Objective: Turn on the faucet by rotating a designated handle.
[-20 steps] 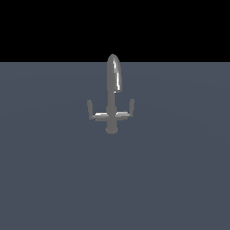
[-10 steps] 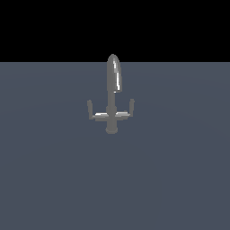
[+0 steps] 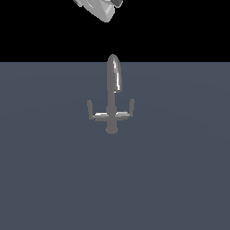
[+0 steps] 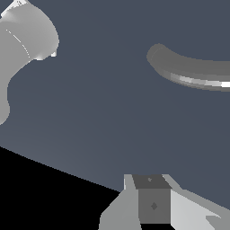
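The faucet (image 3: 111,112) stands on the grey floor in the exterior view, with its tall arched glossy spout (image 3: 113,76) facing the camera. The handle (image 3: 91,113), a thin L-shaped arm with an upturned tip, branches to the exterior view's left. A mirror-image arm (image 3: 129,111) branches right. A pale part of my arm (image 3: 99,8) shows at the top edge, well above the faucet. In the wrist view my gripper (image 4: 152,200) shows as one block with the fingers together and nothing held. The curved spout (image 4: 193,72) lies beyond it, apart.
The grey floor (image 3: 170,179) spreads around the faucet, with black background behind it. A pale rounded arm link (image 4: 24,40) fills one corner of the wrist view.
A pale part of my arm has come into the exterior view at the top edge, where nothing showed before. The faucet and its arms have not moved.
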You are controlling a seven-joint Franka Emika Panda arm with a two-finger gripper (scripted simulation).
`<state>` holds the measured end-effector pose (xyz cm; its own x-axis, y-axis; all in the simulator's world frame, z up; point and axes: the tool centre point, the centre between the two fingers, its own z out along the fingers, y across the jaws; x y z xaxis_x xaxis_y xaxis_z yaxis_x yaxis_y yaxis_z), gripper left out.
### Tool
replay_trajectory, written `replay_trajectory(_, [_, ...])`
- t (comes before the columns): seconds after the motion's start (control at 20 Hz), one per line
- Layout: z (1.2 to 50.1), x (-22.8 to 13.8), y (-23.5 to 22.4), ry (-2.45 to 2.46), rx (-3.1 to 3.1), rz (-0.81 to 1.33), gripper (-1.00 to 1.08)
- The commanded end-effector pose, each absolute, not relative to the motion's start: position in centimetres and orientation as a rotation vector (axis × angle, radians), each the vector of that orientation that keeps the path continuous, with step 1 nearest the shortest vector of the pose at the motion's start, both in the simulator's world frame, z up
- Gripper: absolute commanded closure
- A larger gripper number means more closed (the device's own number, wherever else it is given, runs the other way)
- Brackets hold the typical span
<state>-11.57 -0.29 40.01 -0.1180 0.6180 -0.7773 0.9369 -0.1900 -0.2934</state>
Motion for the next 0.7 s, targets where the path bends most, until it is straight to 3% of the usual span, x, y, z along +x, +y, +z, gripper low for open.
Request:
replay_trajectory(0.0, [39.5, -10.7, -0.2, 1.78, 1.706, -1.286, 1.08])
replay_trajectory(0.65, [36.4, -6.0, 1.0, 2.043, 1.212, -1.593, 1.08])
